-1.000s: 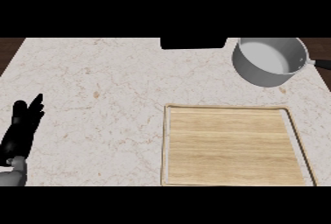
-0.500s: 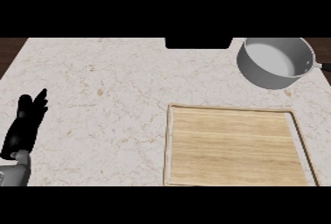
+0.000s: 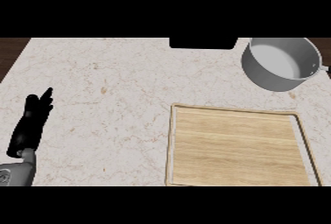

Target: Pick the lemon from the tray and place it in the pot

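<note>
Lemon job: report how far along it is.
No lemon shows anywhere: the wooden tray lies bare and the pot looks empty. Nothing is in hand: the left hand rests open at the counter's left edge; the right hand is out of view. Picking and placing remain.

Even, bright, diffuse light covers the pale desk [image 3: 129, 87], with no glare. Shadows are faint: slight shading lies inside the pot [image 3: 281, 61] and along the inner rim of the tray [image 3: 172, 144].
</note>
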Controlling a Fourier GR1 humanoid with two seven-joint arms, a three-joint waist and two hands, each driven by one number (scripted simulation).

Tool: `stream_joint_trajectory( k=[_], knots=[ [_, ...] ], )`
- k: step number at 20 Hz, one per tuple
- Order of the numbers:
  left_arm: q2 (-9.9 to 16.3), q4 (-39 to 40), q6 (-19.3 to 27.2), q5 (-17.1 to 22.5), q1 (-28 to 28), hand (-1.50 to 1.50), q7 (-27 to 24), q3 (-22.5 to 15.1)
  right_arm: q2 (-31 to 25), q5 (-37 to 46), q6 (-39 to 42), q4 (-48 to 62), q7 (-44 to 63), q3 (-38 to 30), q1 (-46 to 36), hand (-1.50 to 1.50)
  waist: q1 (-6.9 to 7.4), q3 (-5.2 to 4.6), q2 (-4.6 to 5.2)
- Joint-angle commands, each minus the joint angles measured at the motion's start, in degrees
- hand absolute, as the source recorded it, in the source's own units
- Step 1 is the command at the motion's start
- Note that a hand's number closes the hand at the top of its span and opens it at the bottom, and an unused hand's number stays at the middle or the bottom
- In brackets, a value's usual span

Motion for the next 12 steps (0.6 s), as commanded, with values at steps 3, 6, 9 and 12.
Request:
stream_joint_trajectory(
  k=[3,6,9,12],
  knots=[
    [-1.16,3.36,0.39,-1.03,-1.18,0.00,-2.51,0.22,6.43,3.05,-0.50,2.44,7.27,10.46,-10.30,1.50,-0.02,-0.02,0.05],
    [-0.36,0.10,-0.55,-0.84,1.61,0.00,-2.42,0.66,8.56,5.71,-1.22,6.42,6.52,13.49,-12.76,1.50,-0.03,0.02,-0.05],
    [0.55,0.45,-2.29,0.47,0.51,0.00,-0.89,1.91,10.75,6.75,0.21,9.67,5.53,15.45,-13.49,1.50,-0.47,0.03,-0.08],
    [-0.13,0.69,-1.26,-0.39,0.50,0.00,-1.41,1.87,11.93,8.06,1.23,17.87,5.91,16.48,-18.89,1.50,0.06,0.03,0.13]
  ],
)
